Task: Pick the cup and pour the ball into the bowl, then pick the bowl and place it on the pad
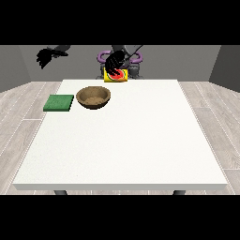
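Hanging over the far edge of the table (pixel 122 154), the hand nearer the view's right (pixel 114 62) sits on top of the cup (pixel 117 76), with dark fingers reaching down over its upper part. The hand looks closed around the cup, though the fingers are small and merge with the robot's dark body behind them. The cup is yellow with a red picture on its outside that shows toward the camera, and it seems tipped over onto its side. I cannot make out the ball; it may be inside the cup or hidden by the fingers.

The hand at the view's left (pixel 46 56) is raised in the air, well off to the far left beyond the table's edge. Its fingers hang downward in a bunch and it holds nothing, but whether they are straight or curled I cannot tell.

Just near and to the left of the cup stands the bowl (pixel 93 98), brown and round, upright on the table top, apart from the cup. To the left of the bowl, close beside it but not touching, lies the green pad (pixel 59 103), flat at the table's left edge.
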